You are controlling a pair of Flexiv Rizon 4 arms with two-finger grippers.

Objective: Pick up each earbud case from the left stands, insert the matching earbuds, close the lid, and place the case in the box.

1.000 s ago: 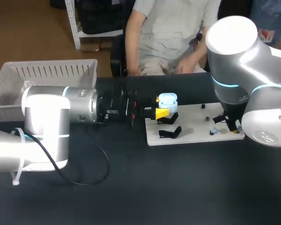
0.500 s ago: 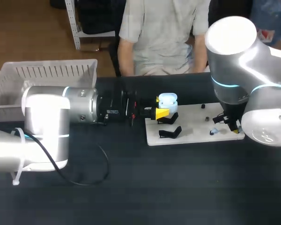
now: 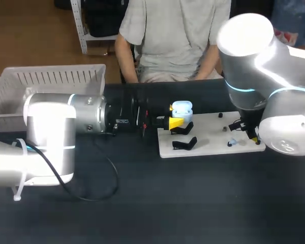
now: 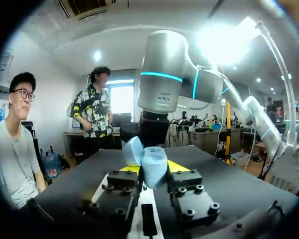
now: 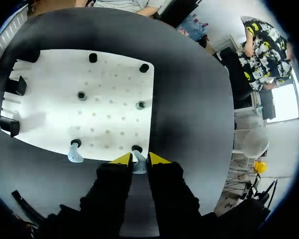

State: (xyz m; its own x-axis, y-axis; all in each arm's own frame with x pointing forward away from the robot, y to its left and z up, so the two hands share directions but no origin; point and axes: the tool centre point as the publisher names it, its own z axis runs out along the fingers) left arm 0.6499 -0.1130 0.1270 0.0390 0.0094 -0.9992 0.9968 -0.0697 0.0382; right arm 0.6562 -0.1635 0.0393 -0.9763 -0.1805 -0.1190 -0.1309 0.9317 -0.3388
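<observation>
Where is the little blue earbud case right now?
In the head view, the blue earbud case is at the white board's left end, held between the left gripper's yellow fingers, right by the black stands.

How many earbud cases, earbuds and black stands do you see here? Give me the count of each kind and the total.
Light blue earbud case: 1
Light blue earbuds: 2
Black stands: 2
Total: 5
</observation>
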